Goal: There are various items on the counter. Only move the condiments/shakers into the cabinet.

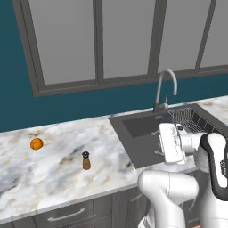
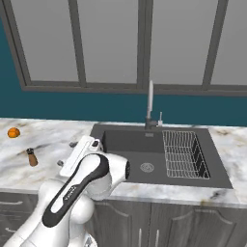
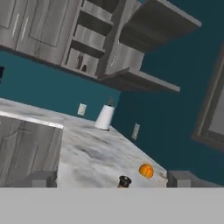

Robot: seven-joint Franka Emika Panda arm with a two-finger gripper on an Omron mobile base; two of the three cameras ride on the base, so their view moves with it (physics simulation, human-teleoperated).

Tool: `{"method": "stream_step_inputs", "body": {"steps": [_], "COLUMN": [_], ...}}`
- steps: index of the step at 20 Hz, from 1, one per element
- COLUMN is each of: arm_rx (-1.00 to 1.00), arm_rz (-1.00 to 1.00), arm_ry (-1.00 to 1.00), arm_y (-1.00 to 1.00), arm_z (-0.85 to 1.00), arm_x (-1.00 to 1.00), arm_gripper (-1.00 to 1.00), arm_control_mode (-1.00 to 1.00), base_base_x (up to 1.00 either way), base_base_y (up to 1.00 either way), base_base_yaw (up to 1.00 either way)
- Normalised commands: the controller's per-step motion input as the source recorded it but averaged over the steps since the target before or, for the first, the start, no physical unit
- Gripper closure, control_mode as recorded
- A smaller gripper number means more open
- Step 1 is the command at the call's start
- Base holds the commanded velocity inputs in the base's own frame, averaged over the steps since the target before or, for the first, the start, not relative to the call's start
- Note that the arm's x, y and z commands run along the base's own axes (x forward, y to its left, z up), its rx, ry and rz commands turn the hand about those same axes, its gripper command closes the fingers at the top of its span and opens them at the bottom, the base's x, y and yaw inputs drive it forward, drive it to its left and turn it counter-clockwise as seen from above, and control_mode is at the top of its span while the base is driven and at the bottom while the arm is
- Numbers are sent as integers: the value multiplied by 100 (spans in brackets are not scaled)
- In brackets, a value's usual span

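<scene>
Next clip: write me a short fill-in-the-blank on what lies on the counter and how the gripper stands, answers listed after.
1. The wooden shaker stands upright on the ____ counter.
2. The round fruit on the counter is ____ in colour.
3. In the hand view, the paper towel roll stands against the ____ wall.
4. The gripper is ____ and holds nothing.

Missing words: marble; orange; teal; open

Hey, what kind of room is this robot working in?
A simulated home kitchen, most likely: a marble counter holds a dark sink with a tall faucet, and wall cabinets hang above a paper towel roll.
</scene>
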Motion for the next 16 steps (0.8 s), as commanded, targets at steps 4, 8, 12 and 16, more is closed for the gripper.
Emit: {"method": "stream_step_inputs", "body": {"steps": [4,8,12,16], "arm_rx": [-6,-24,-6,0], "arm_rz": [2,0,0,8], "arm_ry": [66,86,12,10], "arm_y": [85,89,9,0], "arm_z": [-4,2,-8,-46], "arm_x": [60,94,11,0], "arm_gripper": [-100,-100,-100,-100], "arm_control_mode": [-100,-100,-100,-100], "base_base_x": [0,0,0,0], "base_base_y": [0,0,0,0], "base_base_yaw": [0,0,0,0]}}
